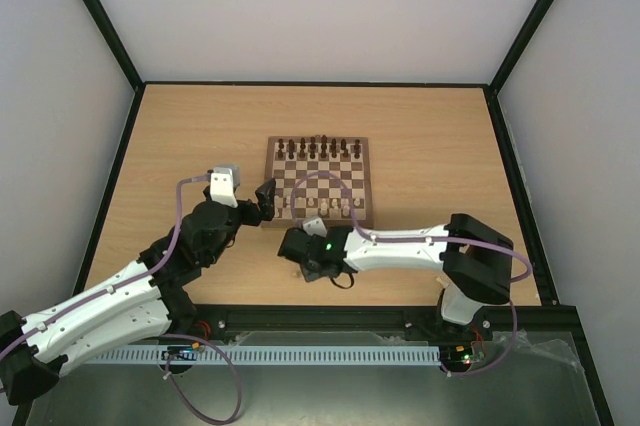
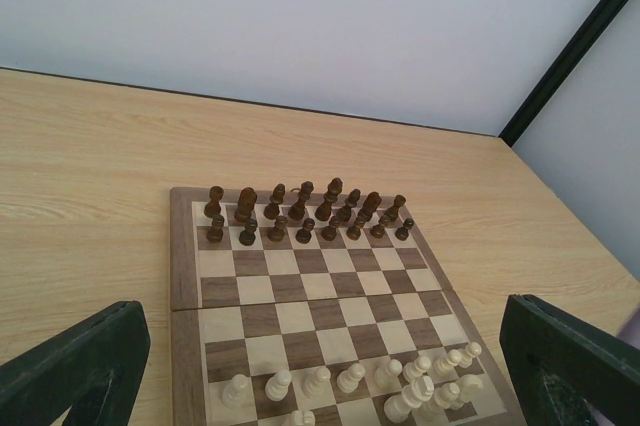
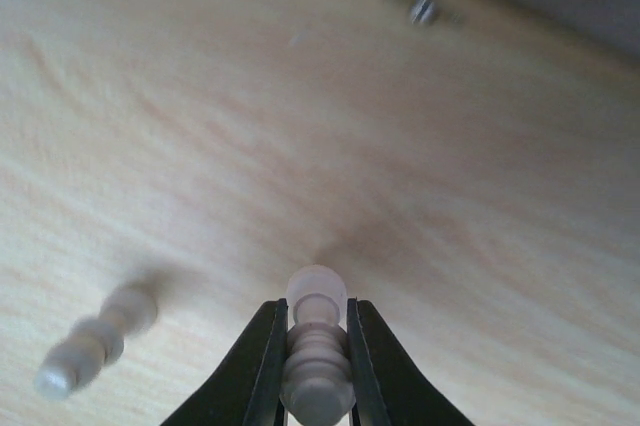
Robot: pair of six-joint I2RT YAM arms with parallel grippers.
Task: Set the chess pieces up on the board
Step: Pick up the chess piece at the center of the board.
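We see the board [image 1: 318,182] on the wooden table [image 1: 180,146], towards its far middle. The dark pieces [image 2: 300,216] fill the 2 far rows. The chess pieces [image 2: 350,378], pale cream, stand on the near rows; they run in 1 even line from the left and crowd together at the near right corner.

The left gripper [image 1: 265,198] hovers just beside the board's near left corner, looking across it; its fingers [image 2: 75,366] are spread wide with nothing held between them.

The right gripper [image 3: 317,311] is low over bare table just in front of the board's near edge. Its jaws pinch 1 pale piece [image 3: 317,291], whose rounded base pokes out past the fingertips. A second pale piece [image 3: 95,341] stands upright on the table, apart from the gripper and to the left in the wrist view; it is blurred. Farther off sits a small grey speck [image 3: 424,11], too blurred to name.

From above, the right wrist hides the pinched piece. That arm's purple cable [image 1: 400,239] loops up over the board's near squares and crosses in front of some pale pieces.
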